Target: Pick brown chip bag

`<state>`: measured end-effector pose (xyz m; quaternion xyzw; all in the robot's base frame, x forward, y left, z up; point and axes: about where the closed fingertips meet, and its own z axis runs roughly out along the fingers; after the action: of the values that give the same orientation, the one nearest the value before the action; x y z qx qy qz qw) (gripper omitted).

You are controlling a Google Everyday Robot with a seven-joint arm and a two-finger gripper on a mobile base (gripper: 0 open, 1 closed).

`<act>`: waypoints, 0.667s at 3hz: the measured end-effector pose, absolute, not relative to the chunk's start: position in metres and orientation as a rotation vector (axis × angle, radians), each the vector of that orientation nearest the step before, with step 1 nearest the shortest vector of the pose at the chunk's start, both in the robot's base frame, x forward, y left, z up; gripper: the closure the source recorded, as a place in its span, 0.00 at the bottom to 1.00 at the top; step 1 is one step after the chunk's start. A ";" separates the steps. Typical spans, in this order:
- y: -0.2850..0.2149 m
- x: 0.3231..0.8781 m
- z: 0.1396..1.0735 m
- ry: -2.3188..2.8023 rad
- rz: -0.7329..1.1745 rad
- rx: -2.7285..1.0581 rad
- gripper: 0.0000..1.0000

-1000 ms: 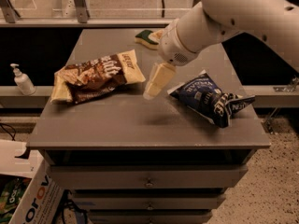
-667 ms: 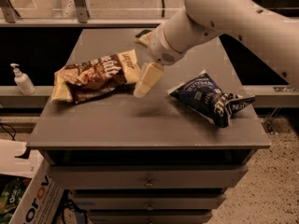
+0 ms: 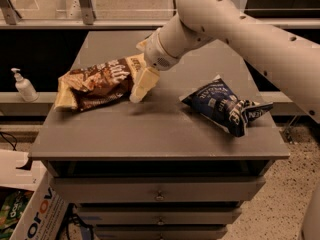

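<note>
The brown chip bag (image 3: 97,82) lies on the left part of the grey table top (image 3: 150,129). It is dark brown with cream ends and white lettering. My gripper (image 3: 138,91) hangs from the white arm that reaches in from the upper right. Its cream fingers (image 3: 143,83) point down and left, just at the bag's right end, with the tips close to the table. The gripper hides part of the bag's right end.
A dark blue chip bag (image 3: 226,105) with white print lies on the right of the table. A white pump bottle (image 3: 23,86) stands on a ledge to the left. Drawers sit below the table. A cardboard box (image 3: 30,214) stands on the floor at lower left.
The arm has swung left across the table. The gripper has moved from the middle of the table to the brown bag's right end and come lower. Both bags lie as before.
</note>
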<state>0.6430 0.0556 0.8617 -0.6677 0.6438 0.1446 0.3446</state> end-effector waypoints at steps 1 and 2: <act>0.077 0.644 0.857 1.664 0.447 -1.739 0.18; 0.088 0.643 0.859 1.667 0.490 -1.738 0.42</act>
<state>0.6429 0.0879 0.8592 -0.6662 0.6390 0.1878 0.3355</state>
